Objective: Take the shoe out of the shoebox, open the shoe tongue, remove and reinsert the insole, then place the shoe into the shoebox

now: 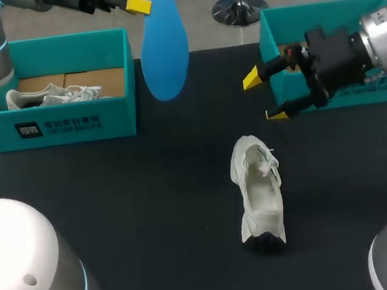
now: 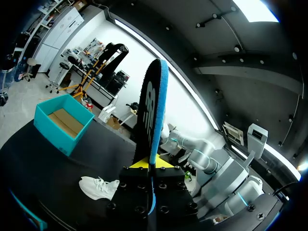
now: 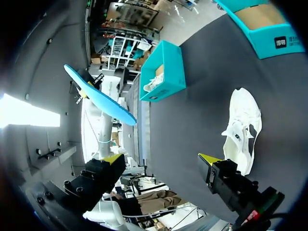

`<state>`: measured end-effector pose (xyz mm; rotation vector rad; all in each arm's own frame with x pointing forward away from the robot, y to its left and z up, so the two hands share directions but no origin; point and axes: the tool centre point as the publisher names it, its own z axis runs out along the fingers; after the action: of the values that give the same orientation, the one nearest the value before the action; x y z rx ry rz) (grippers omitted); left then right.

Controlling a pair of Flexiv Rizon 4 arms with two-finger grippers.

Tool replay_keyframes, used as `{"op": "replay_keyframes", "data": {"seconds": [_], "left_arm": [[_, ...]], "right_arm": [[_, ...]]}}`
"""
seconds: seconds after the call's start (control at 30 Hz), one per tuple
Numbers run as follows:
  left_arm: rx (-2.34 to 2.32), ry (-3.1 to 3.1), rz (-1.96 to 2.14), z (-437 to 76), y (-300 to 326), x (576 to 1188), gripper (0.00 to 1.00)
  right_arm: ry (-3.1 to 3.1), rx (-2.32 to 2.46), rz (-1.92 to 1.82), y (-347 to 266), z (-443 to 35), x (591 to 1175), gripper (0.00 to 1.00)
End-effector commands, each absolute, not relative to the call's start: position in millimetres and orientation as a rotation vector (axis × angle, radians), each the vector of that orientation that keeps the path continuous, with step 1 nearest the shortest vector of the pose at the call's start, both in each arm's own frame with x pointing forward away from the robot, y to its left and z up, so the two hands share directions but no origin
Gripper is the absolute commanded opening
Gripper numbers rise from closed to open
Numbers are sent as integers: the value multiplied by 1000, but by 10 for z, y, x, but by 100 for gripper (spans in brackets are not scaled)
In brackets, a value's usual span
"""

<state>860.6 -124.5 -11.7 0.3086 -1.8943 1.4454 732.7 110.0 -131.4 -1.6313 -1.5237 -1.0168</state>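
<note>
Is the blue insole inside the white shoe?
No, the blue insole hangs in the left gripper above the table, apart from the white shoe lying there.

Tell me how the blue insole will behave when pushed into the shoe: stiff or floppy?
Probably stiff: the blue insole extends nearly straight from the left tool, gripped at one end only. Seen edge-on it is thin, so likely light, and may buckle when pushed into the white shoe.
</note>
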Motion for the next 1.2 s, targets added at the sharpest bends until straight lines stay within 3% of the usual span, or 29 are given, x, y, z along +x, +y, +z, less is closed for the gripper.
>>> {"op": "replay_keyframes", "data": {"seconds": [0.03, 0.7, 1.2], "left_arm": [[306, -1895, 1444, -122, -1244, 8613, 0], [306, -1895, 1444, -122, -1244, 8613, 0], [306, -1895, 1444, -122, -1244, 8613, 0]], "right_arm": [[-1140, -1298, -1311, 1169, -1434, 7364, 100], [-1171, -1662, -1120, 1040, -1399, 7278, 100], [-971, -1459, -885, 995, -1477, 7317, 100]]}}
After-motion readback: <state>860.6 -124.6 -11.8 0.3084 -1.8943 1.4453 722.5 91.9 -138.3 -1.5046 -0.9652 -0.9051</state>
